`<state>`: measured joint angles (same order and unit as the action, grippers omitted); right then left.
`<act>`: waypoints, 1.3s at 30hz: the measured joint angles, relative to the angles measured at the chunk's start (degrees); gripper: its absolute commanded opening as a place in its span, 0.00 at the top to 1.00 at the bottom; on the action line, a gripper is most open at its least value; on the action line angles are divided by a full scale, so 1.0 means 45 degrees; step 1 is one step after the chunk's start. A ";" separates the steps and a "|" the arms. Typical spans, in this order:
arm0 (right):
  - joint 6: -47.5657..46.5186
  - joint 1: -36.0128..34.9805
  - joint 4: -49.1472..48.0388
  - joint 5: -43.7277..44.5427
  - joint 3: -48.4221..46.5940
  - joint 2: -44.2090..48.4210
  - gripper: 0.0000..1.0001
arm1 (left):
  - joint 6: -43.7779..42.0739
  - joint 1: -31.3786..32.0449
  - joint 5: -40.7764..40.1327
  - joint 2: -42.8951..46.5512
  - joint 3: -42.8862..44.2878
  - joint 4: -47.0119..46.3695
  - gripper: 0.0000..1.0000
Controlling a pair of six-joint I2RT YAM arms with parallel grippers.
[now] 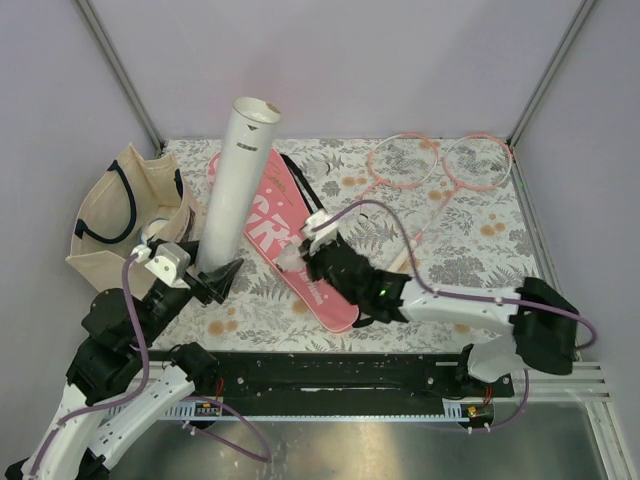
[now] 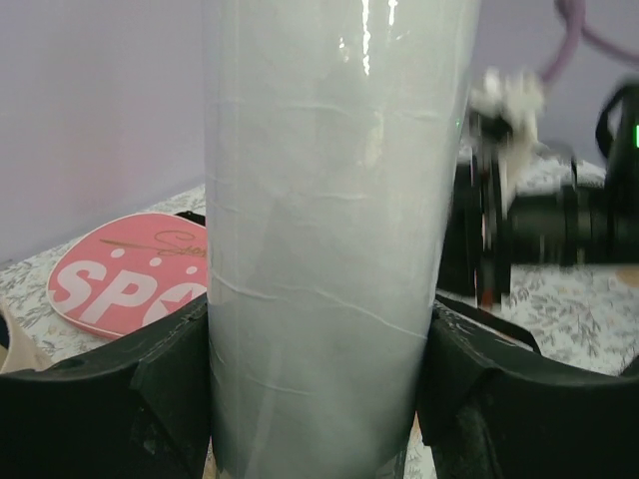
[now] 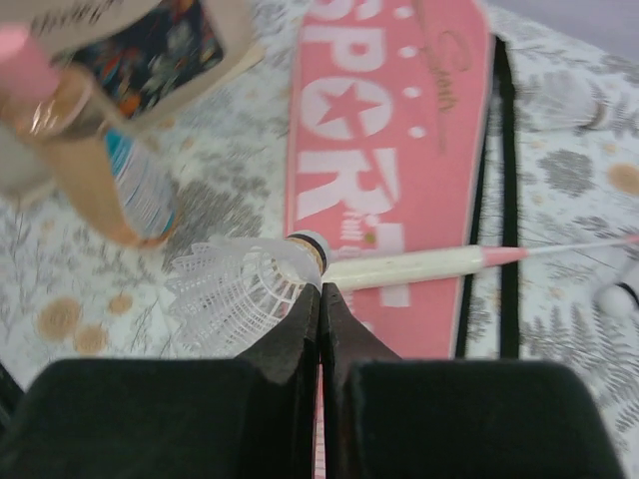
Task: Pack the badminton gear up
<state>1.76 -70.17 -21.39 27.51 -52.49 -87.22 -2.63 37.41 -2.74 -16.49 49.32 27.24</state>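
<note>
Left gripper (image 1: 213, 279) clamps the one white tube (image 1: 238, 175), upright above desk (image 1: 480, 250). Right gripper (image 3: 321, 291) is pinched on one shuttlecock (image 3: 235, 289) over the single SPORT cover (image 3: 389, 150). Two pink rackets (image 1: 404, 160) lie at the far right.

A tall white plastic-wrapped tube (image 2: 339, 249) is held upright by the left gripper (image 2: 319, 399), with its black fingers (image 2: 150, 389) pressed against both sides. At left, a flat pink cover (image 2: 120, 279) lettered "SPO" is seen lying on the floral tablecloth (image 2: 579, 319). At right, a blurred black arm (image 2: 539, 235) is seen.
</note>
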 measured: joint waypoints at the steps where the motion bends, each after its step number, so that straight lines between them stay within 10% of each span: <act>1: 0.0510 0.0583 0.0549 -0.0228 -0.0019 0.0685 1.00 | -0.0141 0.0000 0.0282 0.0000 -0.0053 0.0087 0.48; 20: 0.2885 0.8267 1.2104 -0.4386 -0.7791 0.6441 1.00 | -0.2438 0.0000 0.5071 -0.1438 -0.1851 0.0967 0.49; 39: 0.4736 0.9418 1.5514 -1.2240 -1.0967 0.6732 1.00 | -0.3818 0.0000 0.5863 -0.1069 -0.2293 0.0301 0.50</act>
<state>23.07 -27.79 48.42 -27.57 -101.84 -56.93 -19.81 37.41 23.64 -21.30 39.00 28.60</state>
